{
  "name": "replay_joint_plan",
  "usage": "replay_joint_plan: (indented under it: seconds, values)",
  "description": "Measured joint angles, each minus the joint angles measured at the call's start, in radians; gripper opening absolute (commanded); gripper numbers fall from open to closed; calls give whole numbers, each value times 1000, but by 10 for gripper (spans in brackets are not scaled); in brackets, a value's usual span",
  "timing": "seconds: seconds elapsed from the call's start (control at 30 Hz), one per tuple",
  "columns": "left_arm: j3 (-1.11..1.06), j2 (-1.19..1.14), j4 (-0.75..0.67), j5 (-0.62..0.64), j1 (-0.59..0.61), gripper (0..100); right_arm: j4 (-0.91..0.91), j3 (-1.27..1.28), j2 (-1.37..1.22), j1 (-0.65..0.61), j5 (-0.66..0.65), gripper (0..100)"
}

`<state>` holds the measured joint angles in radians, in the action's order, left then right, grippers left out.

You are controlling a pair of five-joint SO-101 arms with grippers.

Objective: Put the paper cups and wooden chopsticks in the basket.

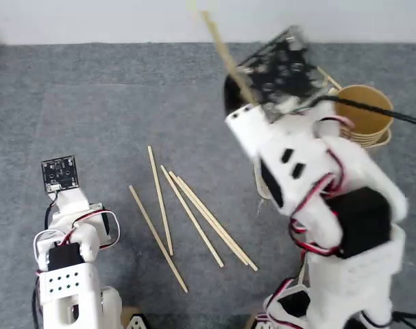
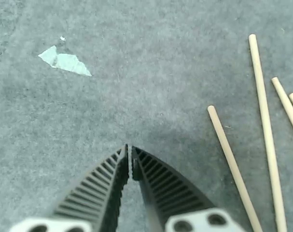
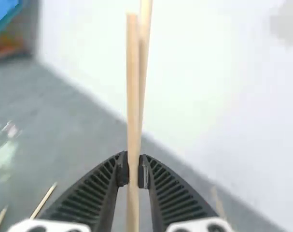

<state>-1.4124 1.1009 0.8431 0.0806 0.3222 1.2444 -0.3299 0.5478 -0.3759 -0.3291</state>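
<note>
My right gripper [image 3: 132,171] is raised high above the mat and shut on two wooden chopsticks [image 3: 133,87], which stick up past its fingertips. In the high view these chopsticks [image 1: 221,48] slant up toward the back wall from under the right arm's wrist board. A stack of brown paper cups [image 1: 364,113] stands at the back right, beside that arm. Several chopsticks [image 1: 194,216] lie loose on the grey mat in the middle. My left gripper [image 2: 128,157] is shut and empty, low over the mat, with chopsticks [image 2: 233,164] lying off to one side.
A pale scrap of tape [image 2: 64,60] sticks to the mat ahead of the left gripper. The right arm [image 1: 331,205] covers much of the mat's right side. A white wall [image 1: 91,20] borders the far edge.
</note>
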Motion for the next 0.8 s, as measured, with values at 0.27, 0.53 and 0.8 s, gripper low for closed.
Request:
replay_joint_plan:
  seconds: [0.27,0.53,0.8]
  values:
    - [0,0,0,0,0,14,-178,130,104,101,-2,9]
    - [0,0,0,0,0,14,-583,647,347,121,-60,9]
    - [0,0,0,0,0,14,-783,968,351,221,2,9]
